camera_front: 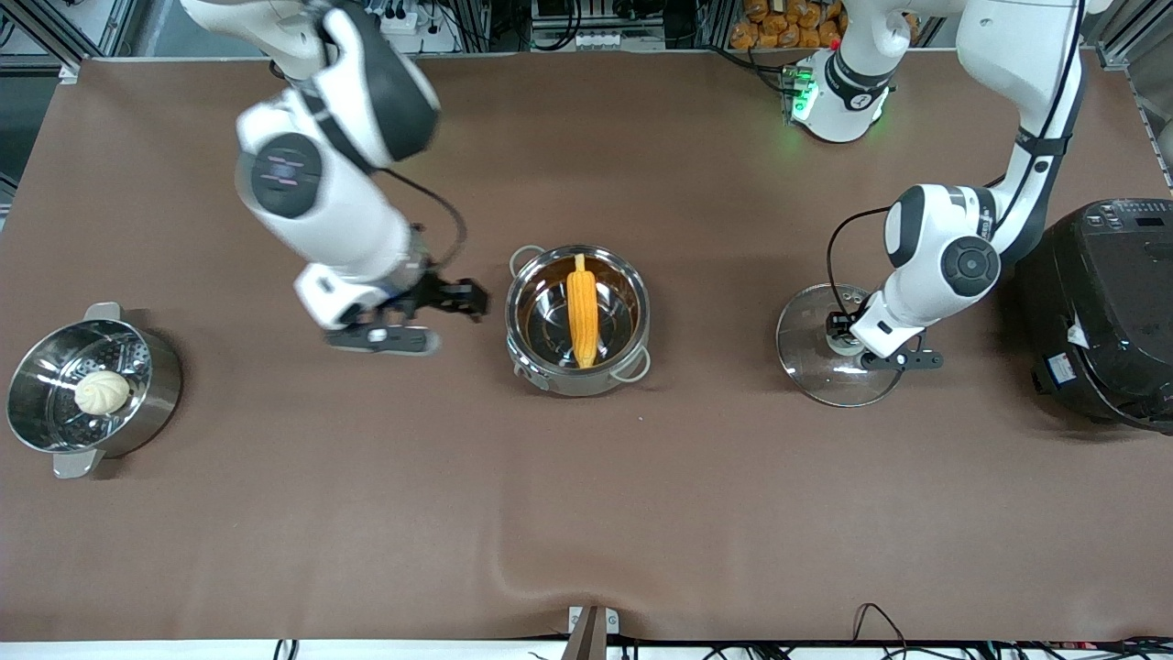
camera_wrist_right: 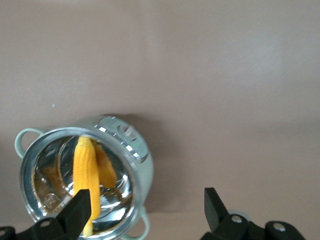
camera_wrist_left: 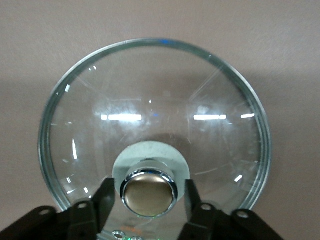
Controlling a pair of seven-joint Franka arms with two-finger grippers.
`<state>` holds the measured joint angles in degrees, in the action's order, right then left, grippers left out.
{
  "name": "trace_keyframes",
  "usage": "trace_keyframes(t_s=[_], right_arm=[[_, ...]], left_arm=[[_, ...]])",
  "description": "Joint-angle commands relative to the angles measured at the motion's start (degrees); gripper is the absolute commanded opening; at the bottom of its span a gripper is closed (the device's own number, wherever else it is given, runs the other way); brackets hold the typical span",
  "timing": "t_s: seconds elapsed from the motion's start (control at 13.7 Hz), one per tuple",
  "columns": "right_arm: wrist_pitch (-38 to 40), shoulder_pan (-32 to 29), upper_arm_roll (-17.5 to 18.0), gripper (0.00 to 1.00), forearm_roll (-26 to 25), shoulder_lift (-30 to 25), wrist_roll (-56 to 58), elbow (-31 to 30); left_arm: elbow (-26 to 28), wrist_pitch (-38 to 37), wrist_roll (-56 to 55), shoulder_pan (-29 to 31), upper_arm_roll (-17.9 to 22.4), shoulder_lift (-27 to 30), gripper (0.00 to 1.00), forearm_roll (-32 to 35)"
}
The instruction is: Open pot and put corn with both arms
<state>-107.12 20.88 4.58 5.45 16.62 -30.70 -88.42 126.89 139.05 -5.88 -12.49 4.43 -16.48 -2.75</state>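
The steel pot (camera_front: 643, 316) stands open at the table's middle, and the corn (camera_front: 582, 312) lies inside it, pale tip toward the robots' bases. The glass lid (camera_front: 806, 362) lies flat on the table toward the left arm's end. My left gripper (camera_front: 841, 341) is low over it, fingers (camera_wrist_left: 106, 197) on either side of the copper knob (camera_wrist_left: 148, 192) with small gaps, open. My right gripper (camera_front: 465, 301) is open and empty, in the air beside the pot toward the right arm's end. The right wrist view shows the pot (camera_wrist_right: 135, 150) with the corn (camera_wrist_right: 84, 170) past the right gripper (camera_wrist_right: 146, 200).
A steel steamer pot (camera_front: 156, 385) with a white bun (camera_front: 101, 392) stands near the right arm's end of the table. A big black rice cooker (camera_front: 1100, 312) stands at the left arm's end, close beside the left arm's wrist. Brown cloth covers the table.
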Motion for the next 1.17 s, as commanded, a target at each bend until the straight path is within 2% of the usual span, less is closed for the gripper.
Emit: trace_keyframes(t_s=[0.0, 0.15, 0.29, 0.37, 0.44, 0.66, 0.8, 1.02, 1.1], right_arm=[[-1.1, -5.8, 0.9, 1.0, -1.3, -6.7, 4.1, -6.6], [-4.0, -10.4, 0.9, 1.0, -2.7, -9.8, 6.3, -9.5], [-4.2, -14.3, 0.9, 1.0, -2.8, -11.5, 11.6, -11.0], [-4.0, -15.5, 0.8, 1.0, -2.9, -12.6, 13.5, -11.7], [-4.0, -17.3, 0.9, 1.0, -2.9, -13.7, 14.8, -12.6], [-3.7, -20.7, 0.9, 1.0, -3.0, -15.0, 21.1, -12.1], [-2.5, -22.5, 0.9, 1.0, -3.0, -14.9, 26.6, -9.6], [3.2, -26.1, 0.9, 1.0, -3.1, -14.9, 31.2, -7.6], [5.1, -26.8, 0.8, 1.0, -3.1, -14.9, 31.7, -7.3]], left_arm=[[-5.6, -10.4, -0.8, 0.6, -0.4, 7.2, 1.0, 0.6], [-17.7, -26.1, -1.0, 0.5, -0.5, 11.6, 1.0, 0.6], [-32.4, -41.3, -1.0, 0.1, -0.4, 11.7, 1.0, 0.8], [-38.0, -46.0, -0.8, 0.1, -0.4, 11.6, 1.0, 0.9], [-41.1, -48.2, -0.8, 0.0, -0.4, 11.6, 1.0, 1.1], [-42.6, -53.1, -0.8, 0.5, -0.7, 12.5, 1.0, 0.8], [-42.5, -54.7, -0.5, 0.6, -0.1, 15.7, 1.0, 1.1], [-42.2, -57.0, 0.2, 0.9, 0.1, 16.3, 1.0, 1.2], [-42.1, -57.0, 0.3, 3.3, -1.0, 16.5, 1.0, 0.8]])
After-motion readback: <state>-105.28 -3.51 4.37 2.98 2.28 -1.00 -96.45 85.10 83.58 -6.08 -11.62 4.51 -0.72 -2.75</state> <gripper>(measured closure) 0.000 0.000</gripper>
